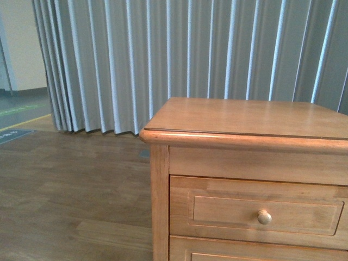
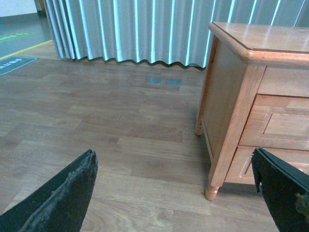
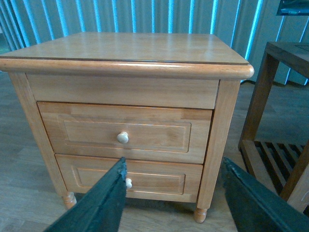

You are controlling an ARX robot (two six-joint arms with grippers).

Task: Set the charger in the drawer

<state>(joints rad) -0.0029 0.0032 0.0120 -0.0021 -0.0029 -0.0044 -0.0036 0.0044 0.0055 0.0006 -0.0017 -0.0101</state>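
Both end effectors gape wide, holding nothing.

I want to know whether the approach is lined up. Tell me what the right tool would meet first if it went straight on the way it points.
Judging by its wrist view, the right tool, open and empty, points at the cabinet front; it would likely first meet the lower drawer, below the upper drawer. Depth is unclear.
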